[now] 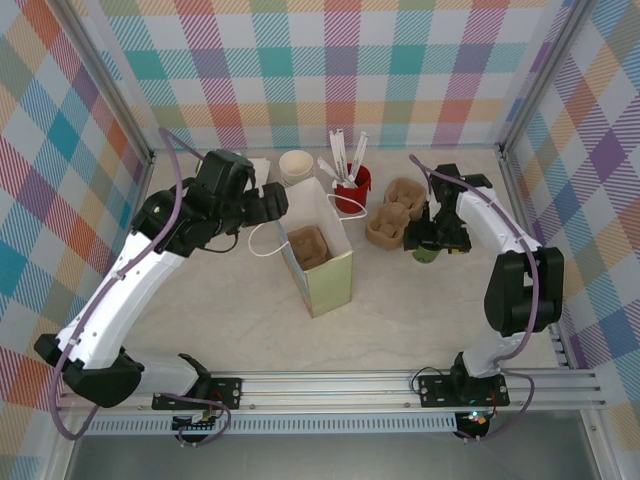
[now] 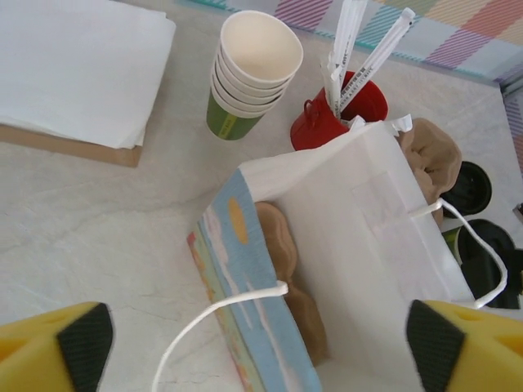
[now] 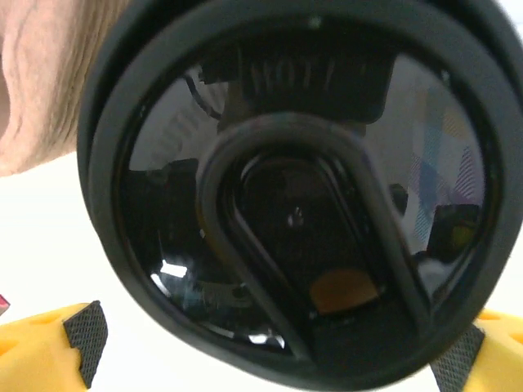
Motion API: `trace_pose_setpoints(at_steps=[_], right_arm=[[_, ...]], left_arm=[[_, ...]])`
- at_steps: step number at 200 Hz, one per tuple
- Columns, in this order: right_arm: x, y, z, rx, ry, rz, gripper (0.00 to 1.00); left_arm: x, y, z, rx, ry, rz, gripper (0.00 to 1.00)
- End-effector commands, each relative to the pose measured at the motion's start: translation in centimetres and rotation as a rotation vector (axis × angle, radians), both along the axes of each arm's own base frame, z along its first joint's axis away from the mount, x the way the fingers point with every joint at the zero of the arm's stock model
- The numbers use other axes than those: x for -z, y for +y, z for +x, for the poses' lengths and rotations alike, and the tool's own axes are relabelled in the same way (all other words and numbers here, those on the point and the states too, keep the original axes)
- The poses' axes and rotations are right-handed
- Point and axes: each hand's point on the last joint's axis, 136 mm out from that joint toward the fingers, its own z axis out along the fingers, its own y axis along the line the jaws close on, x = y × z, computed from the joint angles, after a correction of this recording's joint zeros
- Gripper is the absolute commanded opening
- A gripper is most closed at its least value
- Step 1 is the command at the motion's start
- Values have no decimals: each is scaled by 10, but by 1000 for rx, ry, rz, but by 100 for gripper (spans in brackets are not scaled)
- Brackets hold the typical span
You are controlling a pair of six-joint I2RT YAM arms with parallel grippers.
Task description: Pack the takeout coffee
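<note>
The takeout coffee (image 1: 426, 253) is a small olive-green cup standing right of centre. Its round black lid (image 3: 294, 188) looms close in the right wrist view. My right gripper (image 1: 430, 240) hangs directly over it, open, with a yellow finger (image 3: 57, 347) low on each side of the lid. The paper bag (image 1: 322, 262) stands open at mid-table with a brown cup carrier (image 1: 308, 247) inside. My left gripper (image 1: 272, 205) hovers at the bag's upper left, open. Its fingertips (image 2: 82, 343) are above and beside the bag's (image 2: 359, 212) left side, holding nothing.
A stack of lidless green cups (image 1: 297, 165) and a red cup of white sticks (image 1: 352, 188) stand behind the bag. A brown cup carrier lies between the bag and the right arm. White napkins (image 2: 73, 65) lie at the back left. Two black lids (image 2: 472, 186) show past the bag.
</note>
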Motion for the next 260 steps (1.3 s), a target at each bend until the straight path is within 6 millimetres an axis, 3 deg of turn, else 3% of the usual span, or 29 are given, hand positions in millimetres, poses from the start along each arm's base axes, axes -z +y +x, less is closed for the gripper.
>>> trace_pose_setpoints(at_steps=[1,43,121,183,260], right_arm=[[-3,-6,4,-11,24,-15,100],[3,-9,15,-14,43,-17,100],[10,-5,33,-40,58,-2,100],[19,-3,35,-51,88,2,100],[14,-5,32,-58,88,-8,92]], left_arm=[[-2,14,-9,11,-27,43,100],[0,22,-17,22,-25,75,100],[5,18,-17,49,-15,76,100],[8,16,-18,55,-7,74,100],[9,16,-18,56,-8,74,100]])
